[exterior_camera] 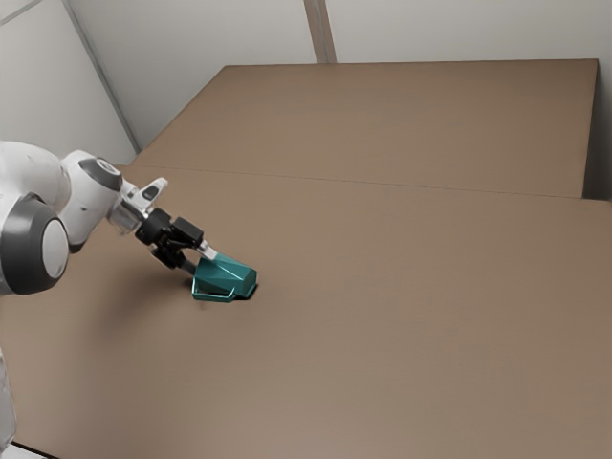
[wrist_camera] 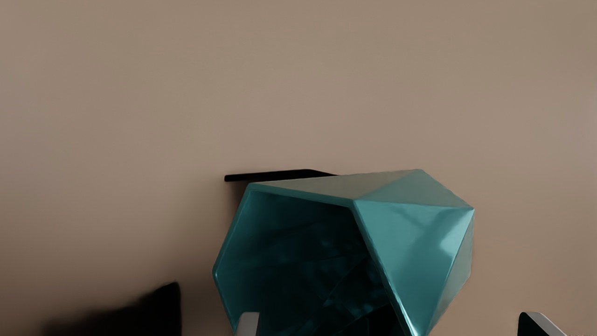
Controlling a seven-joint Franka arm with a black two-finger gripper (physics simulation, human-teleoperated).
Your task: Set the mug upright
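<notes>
The mug [exterior_camera: 229,274] is shiny blue-green, with flat sides and sharp corners, and its inside looks dark. It lies tipped over on the brown table [exterior_camera: 402,316], right by the gripper [exterior_camera: 199,259]. The gripper's two fingers are wide apart, and one is at the mug's open mouth.

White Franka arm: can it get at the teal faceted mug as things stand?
Probably yes: the black two-finger gripper is open right by the teal faceted mug, which lies on its side, and nothing visible blocks the way.
</notes>
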